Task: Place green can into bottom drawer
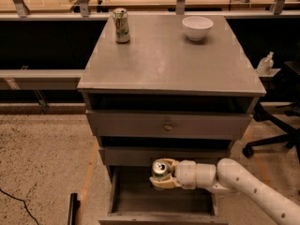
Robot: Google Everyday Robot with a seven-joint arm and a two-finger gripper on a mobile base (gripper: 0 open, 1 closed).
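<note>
The green can (160, 168) shows its silver top and is held upright in my gripper (162, 173), whose pale fingers are shut around it. The white arm reaches in from the lower right. The can hangs over the open bottom drawer (123, 205), above its left-middle part and just in front of the middle drawer's face. The bottom drawer is pulled out and its dark inside shows nothing in it.
The grey cabinet top (164, 60) carries a paler silver-white can (121, 25) at the back left and a white bowl (197, 27) at the back right. An office chair base (272, 139) stands to the right. A white bottle (265, 63) sits on a ledge behind.
</note>
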